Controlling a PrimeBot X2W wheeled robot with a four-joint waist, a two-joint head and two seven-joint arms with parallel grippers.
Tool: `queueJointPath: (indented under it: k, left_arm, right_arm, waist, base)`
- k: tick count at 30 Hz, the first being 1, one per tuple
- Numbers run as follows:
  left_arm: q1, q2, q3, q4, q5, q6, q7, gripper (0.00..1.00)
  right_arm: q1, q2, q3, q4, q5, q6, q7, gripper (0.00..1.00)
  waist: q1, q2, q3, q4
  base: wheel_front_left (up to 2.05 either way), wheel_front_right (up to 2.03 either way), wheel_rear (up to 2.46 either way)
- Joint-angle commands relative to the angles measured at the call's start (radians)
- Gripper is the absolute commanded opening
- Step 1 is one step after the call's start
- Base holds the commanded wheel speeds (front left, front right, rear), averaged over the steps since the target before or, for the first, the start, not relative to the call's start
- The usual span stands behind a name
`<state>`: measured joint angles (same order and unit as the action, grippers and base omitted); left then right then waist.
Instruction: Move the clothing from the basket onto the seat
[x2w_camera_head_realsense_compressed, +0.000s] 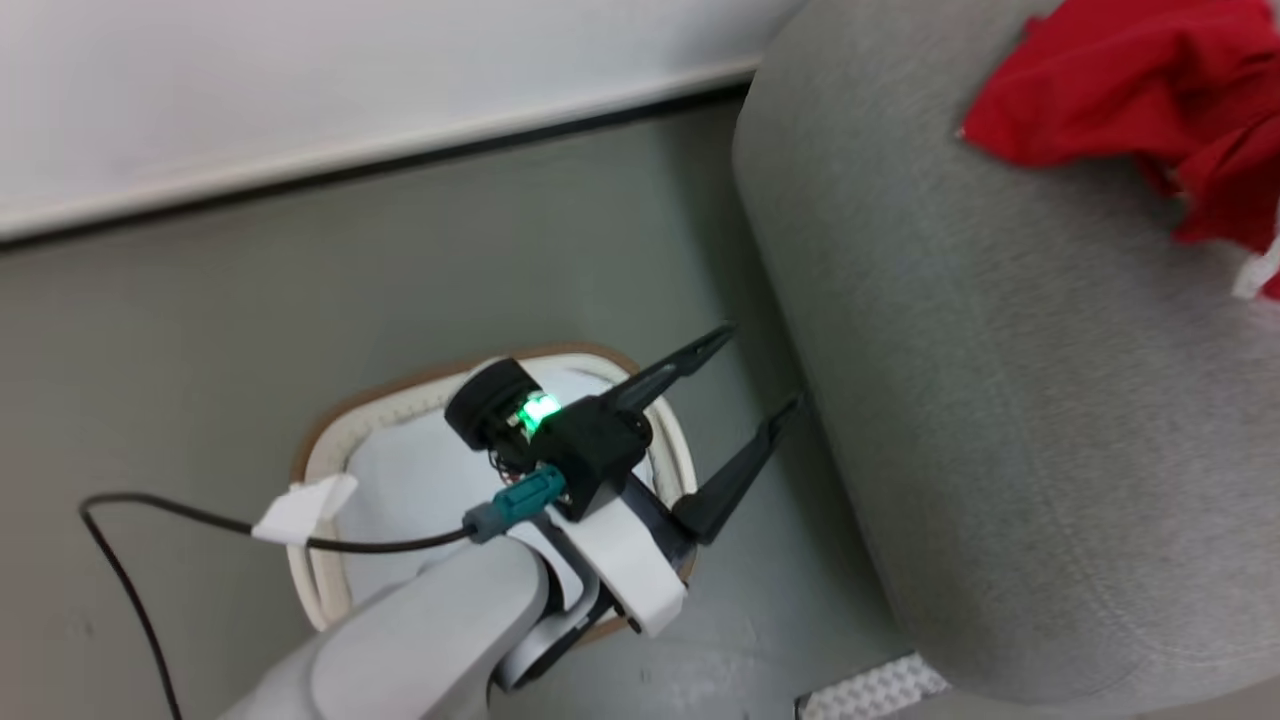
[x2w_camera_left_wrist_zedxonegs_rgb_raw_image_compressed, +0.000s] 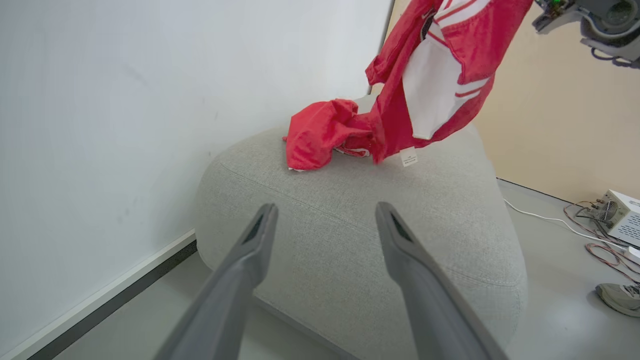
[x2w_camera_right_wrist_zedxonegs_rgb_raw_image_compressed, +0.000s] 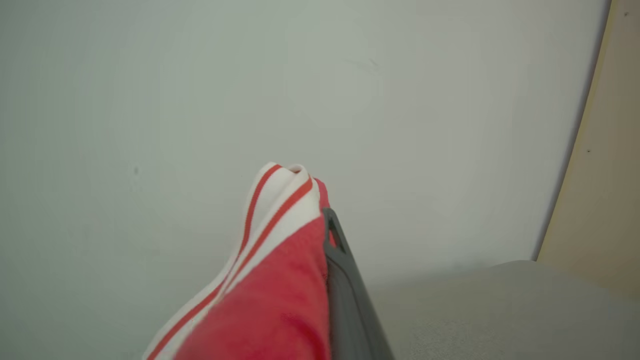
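The grey seat (x2w_camera_head_realsense_compressed: 1000, 400) carries a crumpled heap of red clothing (x2w_camera_head_realsense_compressed: 1130, 90) on top, and a red jersey (x2w_camera_left_wrist_zedxonegs_rgb_raw_image_compressed: 440, 75) with white trim hangs over it, its lower part against that heap. The basket (x2w_camera_head_realsense_compressed: 325, 450) stands on the floor just beside the seat, pale bottom showing. Above it the left hand (x2w_camera_head_realsense_compressed: 762, 367) hovers, fingers spread, holding nothing. The right hand (x2w_camera_right_wrist_zedxonegs_rgb_raw_image_compressed: 325, 220) is clamped on the jersey's striped edge.

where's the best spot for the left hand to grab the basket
Probably the rim of the basket, from straight above, one finger inside the wall and one outside: it stands upright on the floor, top open, and the left hand is open.
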<state>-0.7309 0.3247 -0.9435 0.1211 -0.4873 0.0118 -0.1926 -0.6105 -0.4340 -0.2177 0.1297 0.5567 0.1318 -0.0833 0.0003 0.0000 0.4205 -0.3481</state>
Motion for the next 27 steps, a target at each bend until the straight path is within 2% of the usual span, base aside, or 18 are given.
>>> queueJointPath:
  k: [1,6,12,17,21,22,23,27]
  left_arm:
    - [-0.024,0.012,0.005,-0.014,0.021,-0.001,0.009,1.00]
    - [-0.065,0.041,0.018,-0.048,0.031,0.000,0.026,1.00]
    - [-0.098,0.053,0.019,-0.066,0.044,-0.004,0.033,1.00]
    - [-0.105,0.041,0.015,-0.053,0.041,-0.004,0.028,1.00]
    - [-0.098,0.032,0.014,-0.036,0.029,-0.006,0.014,1.00]
    - [-0.095,0.031,0.016,-0.030,0.027,-0.005,0.010,1.00]
    - [-0.091,0.031,0.017,-0.024,0.024,-0.004,0.005,1.00]
    - [-0.071,0.023,0.018,0.001,0.007,0.001,-0.010,1.00]
  right_arm:
    - [-0.023,-0.019,-0.027,0.017,0.009,-0.002,-0.002,0.00]
    - [-0.073,-0.060,-0.061,0.115,0.033,-0.002,0.002,0.00]
    - [-0.120,-0.095,0.009,0.333,0.079,-0.002,0.054,0.00]
    - [-0.157,-0.120,0.072,0.509,0.084,-0.002,0.089,0.00]
    - [-0.169,-0.139,0.140,0.599,0.090,-0.002,0.132,0.45]
    - [-0.173,-0.143,0.153,0.612,0.092,-0.002,0.140,0.69]
    - [-0.175,-0.148,0.169,0.624,0.093,-0.002,0.148,1.00]
    - [-0.167,-0.166,0.234,0.649,0.103,-0.002,0.202,1.00]
  waist:
    - [-0.0003,0.0000,0.116,0.065]
    - [-0.0003,0.0000,0.212,0.088]
    - [-0.0003,0.0000,0.278,0.104]
    - [-0.0003,0.0000,0.284,0.112]
    - [-0.0003,0.0000,0.261,0.116]
    - [-0.0003,0.0000,0.252,0.116]
    - [-0.0003,0.0000,0.242,0.116]
    - [-0.0003,0.0000,0.185,0.109]
  base:
    - [0.00,0.00,0.00]
    - [0.00,0.00,0.00]
    - [0.00,0.00,0.00]
    - [0.00,0.00,0.00]
    - [0.00,0.00,0.00]
    - [0.00,0.00,0.00]
    - [0.00,0.00,0.00]
    - [0.00,0.00,0.00]
